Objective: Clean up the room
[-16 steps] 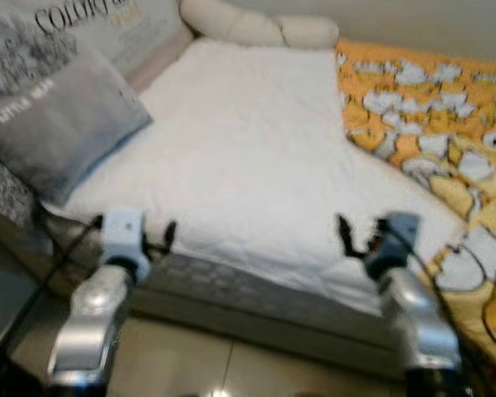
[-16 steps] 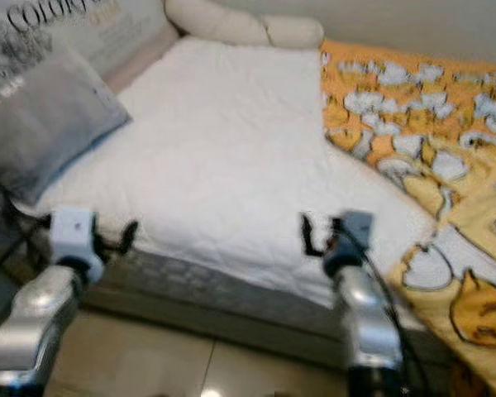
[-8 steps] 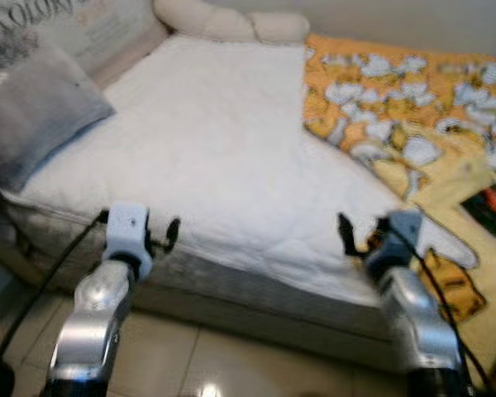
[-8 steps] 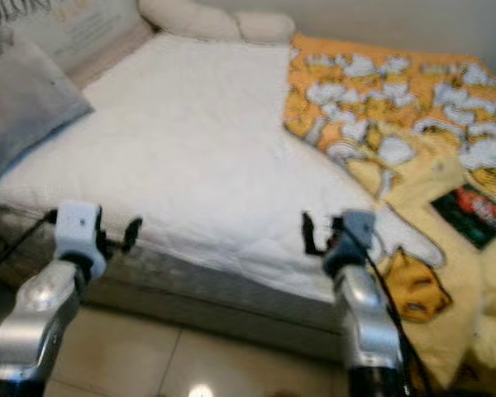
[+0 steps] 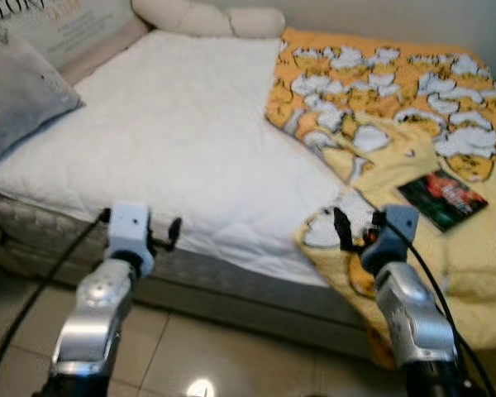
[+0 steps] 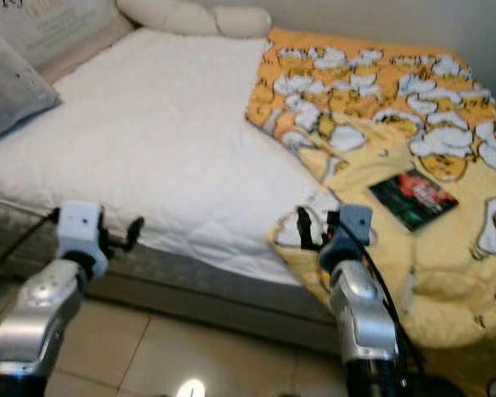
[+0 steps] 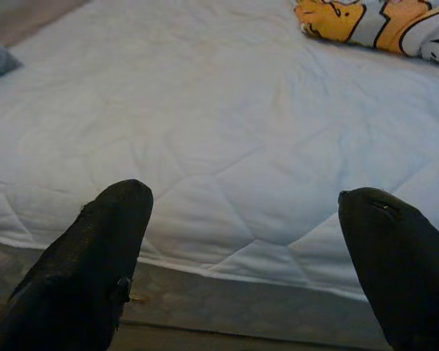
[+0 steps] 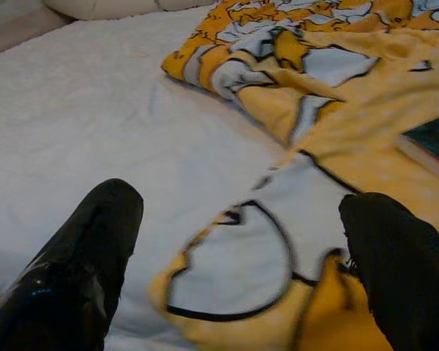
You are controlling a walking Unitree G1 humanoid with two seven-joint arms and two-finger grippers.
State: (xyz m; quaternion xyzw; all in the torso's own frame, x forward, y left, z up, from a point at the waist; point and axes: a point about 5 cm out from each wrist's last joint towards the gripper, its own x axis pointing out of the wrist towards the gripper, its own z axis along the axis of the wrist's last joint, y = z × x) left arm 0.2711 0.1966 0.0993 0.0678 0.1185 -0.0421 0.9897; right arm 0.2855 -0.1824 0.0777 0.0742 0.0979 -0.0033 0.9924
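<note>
**Both hands held open at the bed's near edge**

We stand at the near edge of the bed [image 5: 190,157], whose white quilted cover lies bare on its left half. Our left hand [image 7: 245,241] hangs just short of that near edge, over the tiled floor [image 5: 198,356], its two black fingers [image 7: 95,256] spread wide and holding nothing. Our right hand [image 8: 238,256] is likewise spread wide and empty, poised by the near edge where the yellow blanket [image 6: 380,124] droops over the side of the mattress. That blanket, printed with white and orange cartoon shapes, lies rumpled across the right half of the bed, its inner border running from the far edge down to the near edge. A dark book [image 6: 413,198] rests flat on the blanket toward the bed's right edge, well apart from both hands. A grey pillow [image 5: 16,95] sits at the left edge, and cream cushions [image 5: 207,16] line the far edge.
</note>
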